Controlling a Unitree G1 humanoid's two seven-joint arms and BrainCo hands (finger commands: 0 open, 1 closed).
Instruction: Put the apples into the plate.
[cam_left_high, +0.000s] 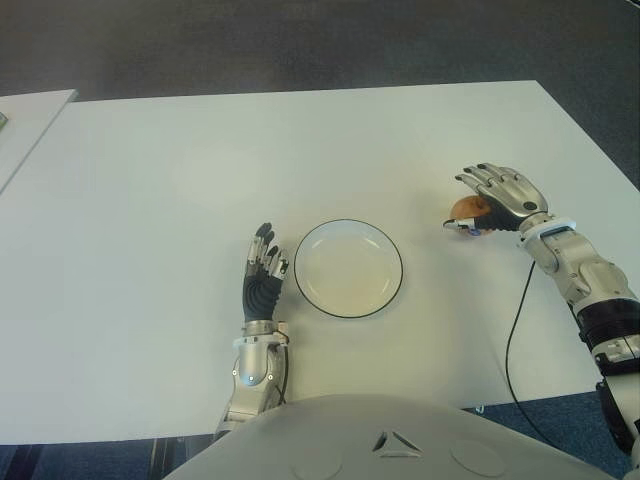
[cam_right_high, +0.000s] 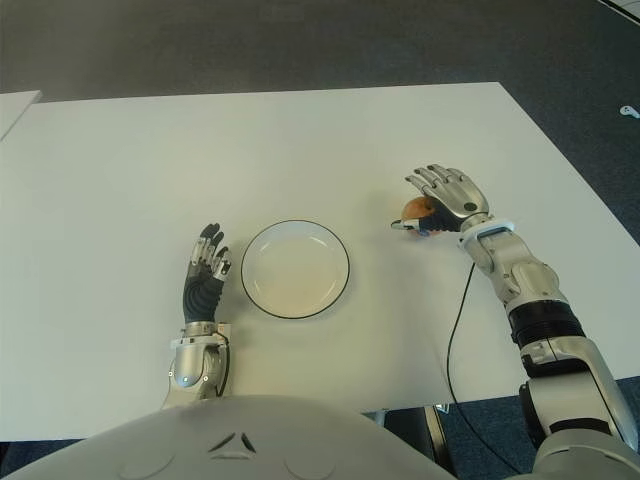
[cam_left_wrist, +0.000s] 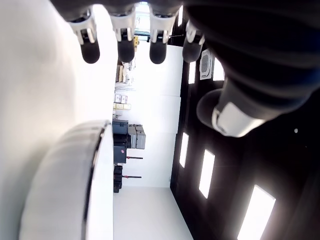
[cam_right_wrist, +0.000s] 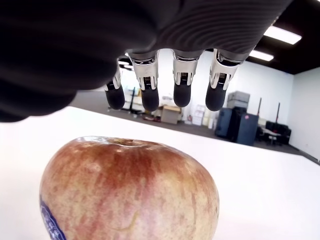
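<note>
red-streaked, the one apple (cam_right_wrist: 127, 192) sits on the white table (cam_left_high: 150, 180), right of the one empty plate (cam_left_high: 392, 295). right hand (cam_left_high: 497, 200) hovers over it, fingers (cam_right_wrist: 181, 80) spread, gripping nothing. step: reach. next, close, lift, carry left. left hand (cam_left_high: 263, 275) open beside the plate.

My left hand (cam_left_high: 263, 272) has black ribbed palm rubber, silver knuckles and dark fingertips. My right hand (cam_left_high: 502, 200) is silver-backed, with a white wrist band, grey forearm shells and a thin black cable trailing alongside.
</note>
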